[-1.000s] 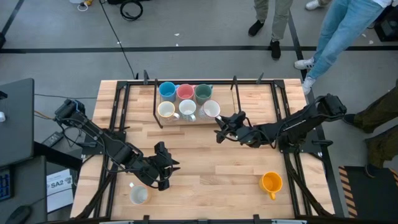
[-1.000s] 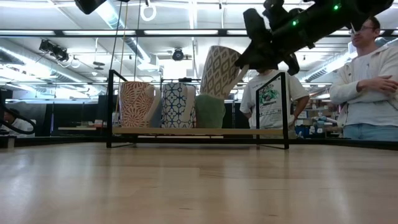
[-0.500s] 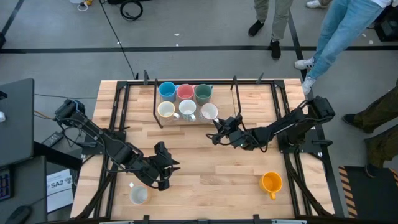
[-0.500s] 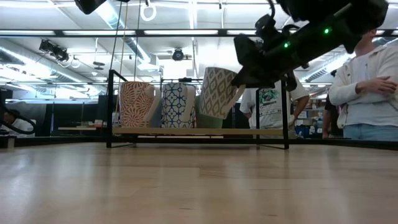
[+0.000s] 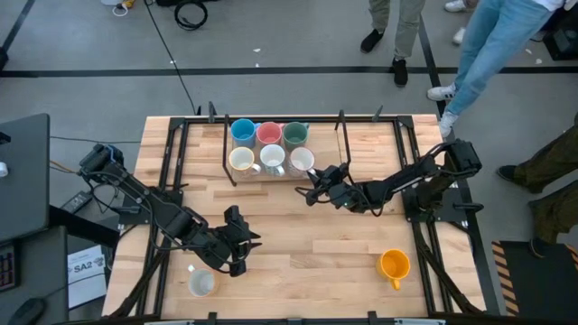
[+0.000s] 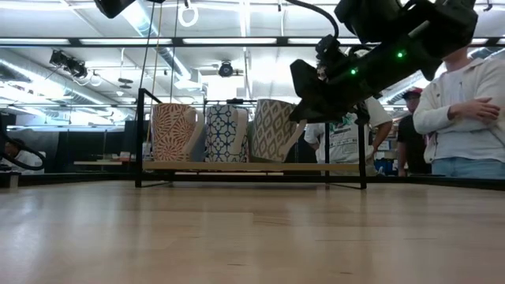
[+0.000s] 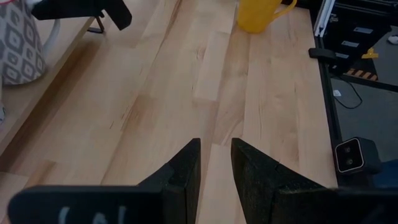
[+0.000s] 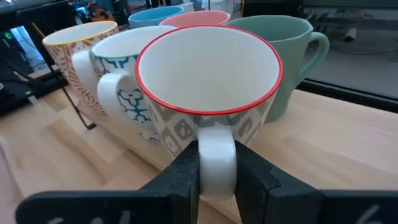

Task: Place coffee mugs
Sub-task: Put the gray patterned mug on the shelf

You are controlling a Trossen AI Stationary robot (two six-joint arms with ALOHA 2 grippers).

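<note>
**Setting the sixth mug on the rack**

My right pincer (image 8: 216,163) is clamped on the handle of the red-rimmed, grey-patterned white ceramic mug (image 8: 208,81), at the rack (image 5: 271,173) by the surface's far edge. I'd lower it level, then release. Left pincer (image 7: 215,163), slightly apart, waits near the front-left corner.

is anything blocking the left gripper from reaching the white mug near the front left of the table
Nothing visible does. The left gripper hovers beside the white mug, with only bare table between them.
</note>
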